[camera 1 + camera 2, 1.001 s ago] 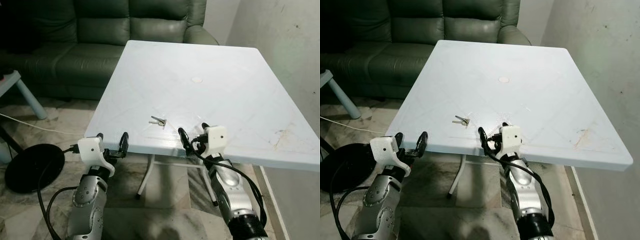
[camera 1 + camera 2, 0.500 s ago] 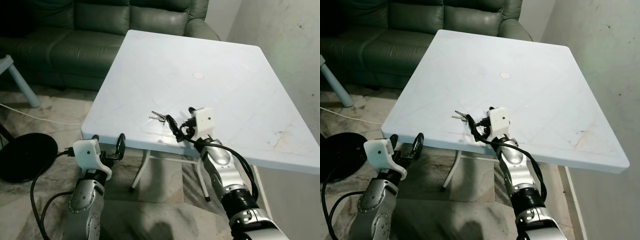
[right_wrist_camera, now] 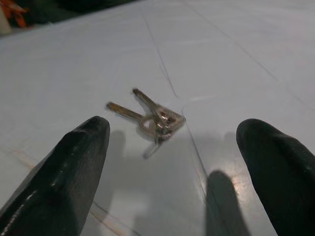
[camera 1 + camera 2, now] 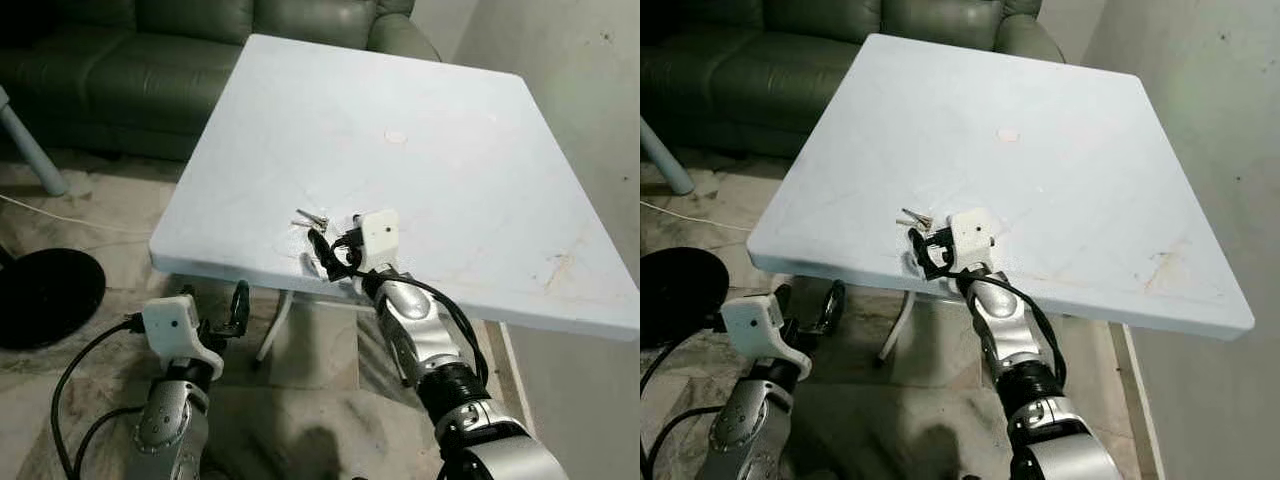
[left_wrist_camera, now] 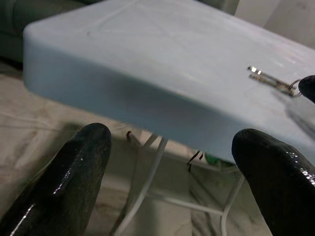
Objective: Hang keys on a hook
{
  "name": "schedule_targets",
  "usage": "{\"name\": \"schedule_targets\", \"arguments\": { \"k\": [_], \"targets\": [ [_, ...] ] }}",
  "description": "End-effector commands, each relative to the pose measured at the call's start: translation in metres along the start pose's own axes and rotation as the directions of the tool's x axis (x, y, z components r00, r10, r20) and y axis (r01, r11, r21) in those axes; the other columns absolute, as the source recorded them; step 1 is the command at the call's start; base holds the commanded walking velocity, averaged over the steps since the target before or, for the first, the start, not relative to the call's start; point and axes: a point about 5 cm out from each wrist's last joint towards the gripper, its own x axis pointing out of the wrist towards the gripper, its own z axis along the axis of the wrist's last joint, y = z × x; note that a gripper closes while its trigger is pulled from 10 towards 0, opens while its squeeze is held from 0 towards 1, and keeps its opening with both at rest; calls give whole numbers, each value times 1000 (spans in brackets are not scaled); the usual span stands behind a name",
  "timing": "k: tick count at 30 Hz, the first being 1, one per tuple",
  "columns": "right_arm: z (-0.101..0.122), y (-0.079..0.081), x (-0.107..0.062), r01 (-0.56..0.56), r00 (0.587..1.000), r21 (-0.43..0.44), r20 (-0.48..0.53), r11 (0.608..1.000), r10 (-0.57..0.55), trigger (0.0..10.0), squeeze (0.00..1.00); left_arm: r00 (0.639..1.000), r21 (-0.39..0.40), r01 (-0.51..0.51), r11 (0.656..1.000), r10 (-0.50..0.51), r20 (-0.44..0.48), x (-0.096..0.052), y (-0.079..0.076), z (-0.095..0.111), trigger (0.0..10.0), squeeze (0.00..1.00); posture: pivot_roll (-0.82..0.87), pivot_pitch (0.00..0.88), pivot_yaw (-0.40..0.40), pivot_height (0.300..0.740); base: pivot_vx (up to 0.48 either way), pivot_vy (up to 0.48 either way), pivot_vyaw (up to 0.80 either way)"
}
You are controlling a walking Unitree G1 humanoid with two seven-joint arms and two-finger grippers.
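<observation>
A small bunch of metal keys (image 4: 311, 218) (image 3: 155, 116) (image 5: 272, 82) lies on the white table (image 4: 420, 120) near its front edge. My right gripper (image 4: 333, 248) hovers over the table just short of the keys, open, its black fingers (image 3: 74, 162) spread to either side of them without touching. My left gripper (image 4: 215, 312) hangs open below and in front of the table's front left corner, with nothing between its fingers (image 5: 74, 172).
A dark green sofa (image 4: 110, 70) stands behind the table. A white wall (image 4: 590, 120) runs along the right. A black round base (image 4: 40, 300) and a white cable lie on the tiled floor at the left. Folding legs (image 5: 152, 162) stand under the table.
My right gripper has moved forward over the table edge, closer to the keys. The camera has tilted and shifted, and the left arm now sits lower in view.
</observation>
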Motion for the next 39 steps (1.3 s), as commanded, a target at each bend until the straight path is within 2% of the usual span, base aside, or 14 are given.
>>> {"name": "schedule_targets", "arguments": {
  "k": [1,8,9,10,11,13,15,16,17,18,19,26,38,39],
  "targets": [
    [-1,-2,2,29,999,-2,-30,1000,-29,10000,0,1000,7,8,1000,-7,-10,-2,-5,1,10000,0,173,184,-133,740,0,0,0],
    [0,3,4,65,997,30,-40,997,-63,10000,0,1000,8,11,1000,-11,-22,-2,-7,0,10000,0,167,178,-127,740,0,0,0],
    [1,4,5,73,997,29,-36,997,-72,9255,0,1000,8,12,1000,-12,-24,-2,-7,-1,10000,0,166,177,-125,740,0,0,0],
    [2,6,5,75,997,32,-32,997,-74,7294,0,1000,9,13,1000,-13,-25,-2,-7,-1,10000,0,165,173,-123,740,0,0,0],
    [3,8,6,78,997,37,-27,996,-77,4431,0,1000,9,15,1000,-14,-27,-2,-8,-1,10000,0,165,172,-123,740,0,0,0],
    [3,10,6,78,997,43,-27,996,-76,4196,0,999,8,15,1000,-15,-30,-2,-8,-1,10000,0,165,169,-122,740,0,0,0],
    [4,12,7,75,997,38,-20,996,-74,4471,0,999,9,17,1000,-17,-31,-2,-9,-1,10000,0,164,168,-122,740,0,0,0],
    [5,14,7,79,997,33,-11,996,-79,3686,0,999,8,19,1000,-18,-33,-2,-10,-2,10000,0,165,166,-123,740,0,0,0],
    [5,15,7,80,997,36,-13,996,-80,3686,0,999,8,19,1000,-19,-34,-2,-10,-2,10000,0,165,166,-123,740,0,0,0],
    [4,16,7,81,997,41,-17,996,-80,8745,0,999,8,20,1000,-20,-35,-3,-10,-2,10000,0,165,165,-123,740,0,0,0],
    [4,18,7,80,997,49,-18,996,-79,10000,0,999,8,19,1000,-19,-36,-3,-11,-2,10000,0,165,165,-123,740,0,0,0],
    [8,33,11,76,997,69,-17,995,-75,10000,0,999,6,15,1000,-15,-44,-3,-11,-4,10000,0,163,168,-124,740,0,0,0],
    [14,47,15,67,998,82,-8,994,-67,10000,0,999,10,1,1000,-1,-49,-4,-10,-4,10000,0,164,174,-123,740,0,0,0],
    [16,49,16,60,998,83,1,995,-61,9333,0,999,9,1,1000,0,-50,-4,-10,-4,10000,0,163,175,-121,740,0,0,0]
  ]
}}
